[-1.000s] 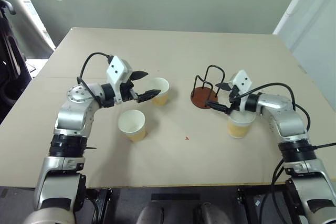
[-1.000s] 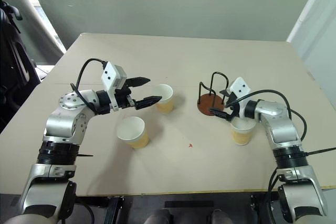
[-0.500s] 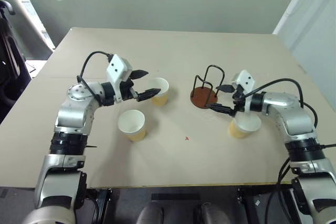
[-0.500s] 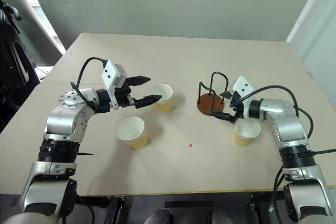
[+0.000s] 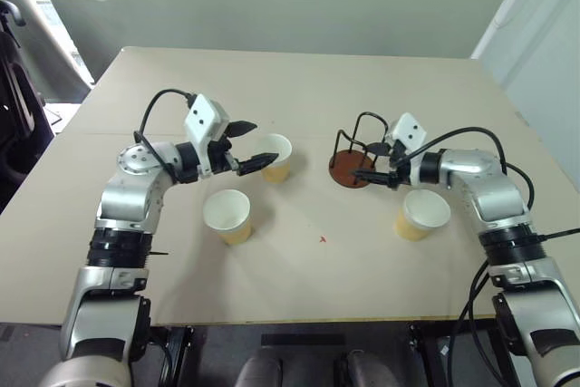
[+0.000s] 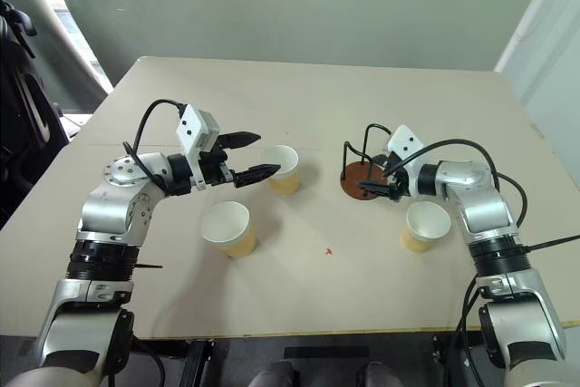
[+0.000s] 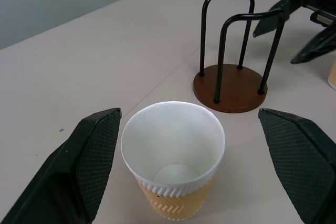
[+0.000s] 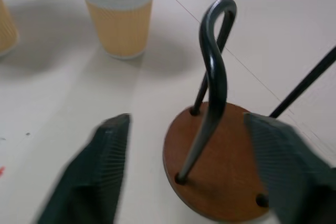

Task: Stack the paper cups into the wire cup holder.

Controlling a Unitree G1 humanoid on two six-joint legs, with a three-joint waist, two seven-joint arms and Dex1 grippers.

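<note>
- The wire cup holder [image 5: 355, 161] stands empty, right of the table's middle — a round reddish-brown base with thin black wire loops rising upright from it.
- My right gripper [image 5: 374, 162] is at that holder: its two black fingers reach in from the right, one on the far side of the loops and one on the near side, over the base. They stand apart, with a wire loop between them in the right wrist view; I cannot tell whether either finger touches the wire.
- Three paper cups sit upright on the table, none of them in the holder and none stacked.
- The far cup [image 5: 275, 157] stands left of the holder, a little apart from it. My left gripper [image 5: 249, 145] is level with its rim, reaching in from the left, fingers spread wide — in the left wrist view one fingertip [image 7: 94, 150] lies to each side of this cup, with a clear gap only on the right.
- The near-left cup [image 5: 227, 215] stands alone, nearer than the far cup and just below my left forearm in the head views; nothing touches it.
- The right cup [image 5: 421, 214] stands near and to the right of the holder, just on the near side of my right forearm, free of the gripper.
- All of this rests on the tan table [image 5: 299, 88], whose far half is bare; a small red mark [image 5: 323, 239] lies on the near part between the near-left cup and the right cup.
</note>
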